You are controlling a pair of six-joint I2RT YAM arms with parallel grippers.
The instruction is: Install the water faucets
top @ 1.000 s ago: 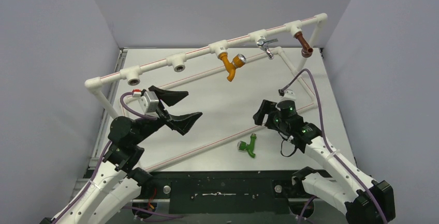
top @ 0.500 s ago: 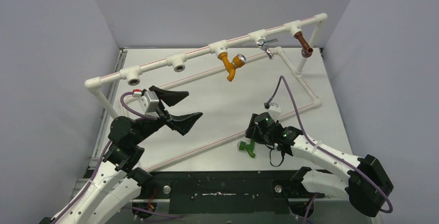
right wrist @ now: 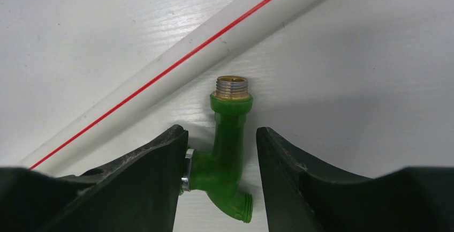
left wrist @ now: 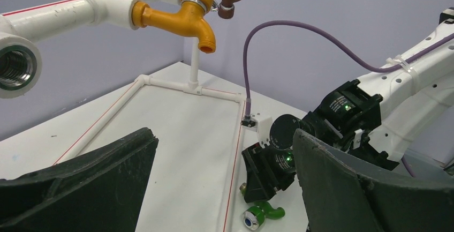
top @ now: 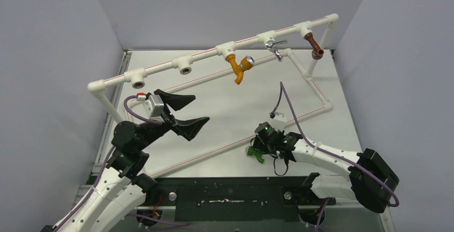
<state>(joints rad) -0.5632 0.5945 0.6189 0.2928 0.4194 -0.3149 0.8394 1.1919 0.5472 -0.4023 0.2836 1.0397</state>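
Green faucet: lying flat on the white table near its front edge, threaded brass end toward the red-striped white pipe just beside it. Right gripper: lowered over the faucet, fingers partly open astride it, one finger at the silver knob, the other just clear of the body; no firm grasp shown. Left gripper: raised at the left, spread wide, holding nothing. Rear rail: orange tap, chrome tap fitted.
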